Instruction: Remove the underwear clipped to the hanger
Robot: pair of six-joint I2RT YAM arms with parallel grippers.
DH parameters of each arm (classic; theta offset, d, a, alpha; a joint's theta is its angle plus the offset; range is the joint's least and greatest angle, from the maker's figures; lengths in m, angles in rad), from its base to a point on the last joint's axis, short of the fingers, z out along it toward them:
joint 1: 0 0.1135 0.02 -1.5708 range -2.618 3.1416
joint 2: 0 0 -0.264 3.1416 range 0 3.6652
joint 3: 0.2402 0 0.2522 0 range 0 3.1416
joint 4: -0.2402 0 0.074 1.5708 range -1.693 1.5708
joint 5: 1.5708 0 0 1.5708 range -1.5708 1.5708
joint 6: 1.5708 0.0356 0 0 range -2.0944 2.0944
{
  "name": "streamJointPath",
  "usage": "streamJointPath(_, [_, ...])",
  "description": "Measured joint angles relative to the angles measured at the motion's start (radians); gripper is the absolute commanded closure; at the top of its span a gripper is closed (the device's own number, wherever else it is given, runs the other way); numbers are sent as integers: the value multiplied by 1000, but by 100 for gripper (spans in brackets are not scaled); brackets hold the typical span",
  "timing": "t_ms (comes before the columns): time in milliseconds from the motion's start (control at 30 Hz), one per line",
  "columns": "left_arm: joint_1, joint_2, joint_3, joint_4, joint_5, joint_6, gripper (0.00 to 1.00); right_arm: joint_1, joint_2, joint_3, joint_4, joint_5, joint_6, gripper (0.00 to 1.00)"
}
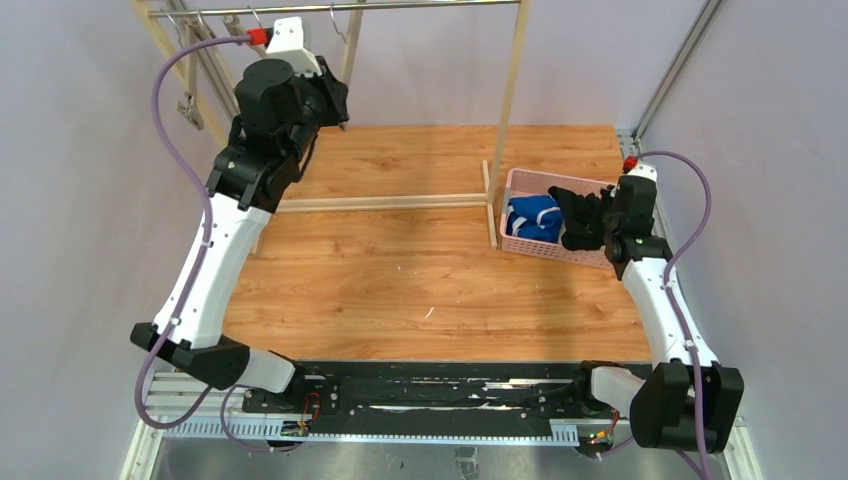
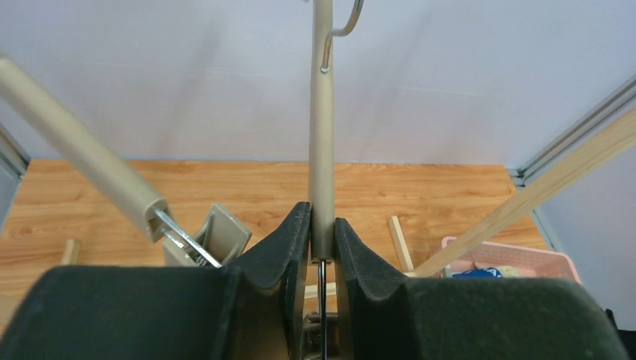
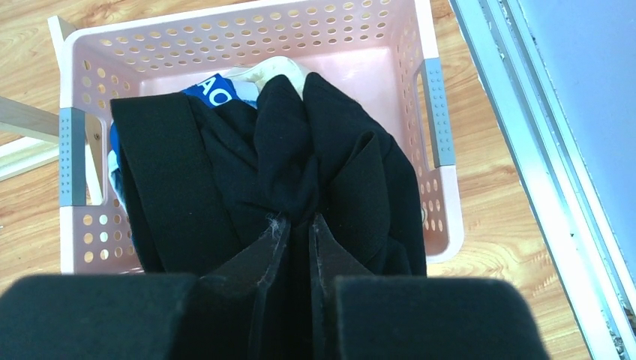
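My right gripper (image 3: 300,225) is shut on the black underwear (image 3: 300,157), bunched between its fingers over the pink basket (image 3: 247,30). The blue underwear (image 3: 214,88) and a bit of the cream one (image 3: 281,67) lie under it in the basket. In the top view the black underwear (image 1: 580,215) and the blue one (image 1: 532,216) are in the basket (image 1: 515,180), with my right gripper (image 1: 598,222) on the black cloth. My left gripper (image 2: 322,225) is shut on a grey arm of the hanger (image 2: 322,135), up by the rail (image 1: 330,8). A bare grey clip (image 2: 217,236) hangs to its left.
The wooden rack has a slanted leg (image 1: 508,100) beside the basket and a floor bar (image 1: 385,203). A metal frame post (image 1: 680,60) stands at the right. The table's wooden top (image 1: 420,290) lies between the arms.
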Motion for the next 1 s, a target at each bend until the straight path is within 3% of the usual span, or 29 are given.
streamJointPath(67, [0, -32, -14, 8, 0, 8, 69, 0, 6, 0, 2, -2, 1, 63])
streamJointPath(233, [0, -100, -31, 13, 12, 26, 59, 0, 29, 0, 14, -17, -4, 42])
streamJointPath(333, [0, -117, -40, 14, 18, 32, 54, 0, 55, 4, 27, -29, -10, 37])
streamJointPath(600, [0, -118, -72, 13, 17, 46, 52, 0, 123, 56, 49, -92, -31, 37])
streamJointPath(867, [0, -151, -72, 12, 34, 89, 53, 0, -7, -13, 237, -228, -83, 35])
streamJointPath(933, [0, -169, -73, 11, 45, 100, 53, 0, -36, -10, 260, -246, -93, 42])
streamJointPath(1000, [0, -200, -91, 13, 56, 113, 53, 0, -61, 7, 240, -252, -100, 66])
